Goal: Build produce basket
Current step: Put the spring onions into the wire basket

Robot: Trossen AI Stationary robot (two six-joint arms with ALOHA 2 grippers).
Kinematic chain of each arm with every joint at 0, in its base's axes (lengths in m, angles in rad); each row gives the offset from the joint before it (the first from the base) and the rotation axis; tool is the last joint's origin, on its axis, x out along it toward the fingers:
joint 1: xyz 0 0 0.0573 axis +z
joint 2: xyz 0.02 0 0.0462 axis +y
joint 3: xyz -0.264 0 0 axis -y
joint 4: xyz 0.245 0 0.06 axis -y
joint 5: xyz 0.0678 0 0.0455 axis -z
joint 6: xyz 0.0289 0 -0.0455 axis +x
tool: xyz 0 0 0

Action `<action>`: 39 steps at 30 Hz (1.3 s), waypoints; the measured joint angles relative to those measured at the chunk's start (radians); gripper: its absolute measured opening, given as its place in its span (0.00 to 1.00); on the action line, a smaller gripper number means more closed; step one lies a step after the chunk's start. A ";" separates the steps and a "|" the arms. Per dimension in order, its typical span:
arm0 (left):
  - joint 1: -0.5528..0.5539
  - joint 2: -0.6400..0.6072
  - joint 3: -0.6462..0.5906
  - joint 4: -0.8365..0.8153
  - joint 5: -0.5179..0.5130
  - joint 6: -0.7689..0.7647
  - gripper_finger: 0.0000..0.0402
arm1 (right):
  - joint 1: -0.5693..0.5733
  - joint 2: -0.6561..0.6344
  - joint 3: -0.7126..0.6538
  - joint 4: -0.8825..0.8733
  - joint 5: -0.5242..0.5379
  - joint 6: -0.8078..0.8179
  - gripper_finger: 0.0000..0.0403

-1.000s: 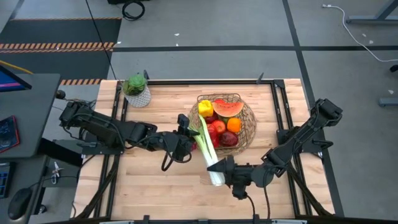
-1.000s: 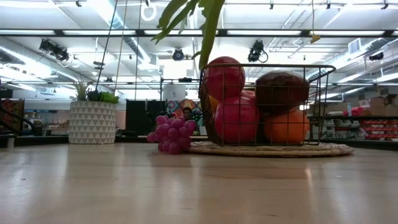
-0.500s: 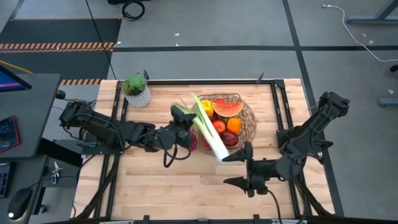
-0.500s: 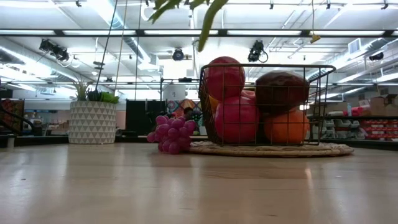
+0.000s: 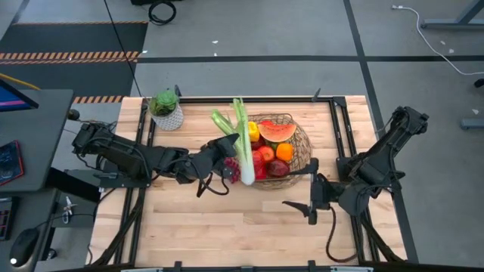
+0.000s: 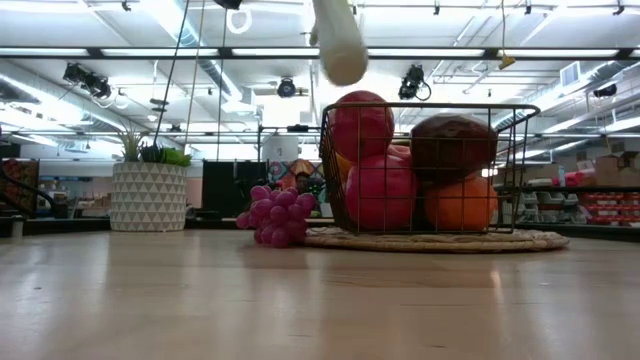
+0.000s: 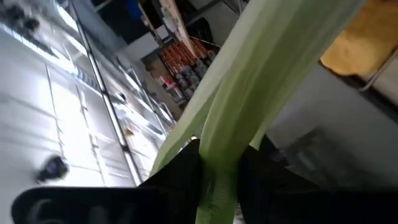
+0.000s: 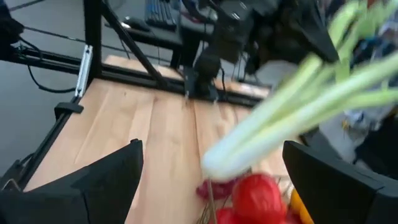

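The left pincer (image 5: 229,151) is closed narrow on the leek (image 5: 242,143) and holds it in the air, at the left edge of the basket (image 5: 302,155); in the left wrist view the green stalk (image 7: 249,118) passes between the two dark fingers (image 7: 180,171); the white end of the leek points toward the near side of the desk (image 5: 189,227), the green leaves point toward the far side. In the low view the white end (image 6: 338,40) hangs above the basket (image 6: 430,110), not touching it.

The basket stands in the far right part of the desk; it holds a watermelon slice (image 5: 277,130), a yellow pepper (image 5: 251,131), an orange (image 5: 283,151), red apples (image 5: 264,156) and a dark red fruit (image 5: 278,168). The grapes (image 6: 275,215) lie on the desk just beside the basket, on its left side.

The right pincer (image 5: 308,190) is wide open and holds nothing; it is above the desk, near the front of the basket; its two fingers (image 8: 93,180) stand well apart in the right wrist view, with the leek (image 8: 292,106) farther off.

A potted plant (image 5: 165,109) stands at the far left corner of the desk.
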 joint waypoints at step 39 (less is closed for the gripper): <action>0.046 0.000 0.000 0.000 0.314 -0.592 0.24 | 0.003 -0.037 0.000 -0.275 -0.061 0.360 0.95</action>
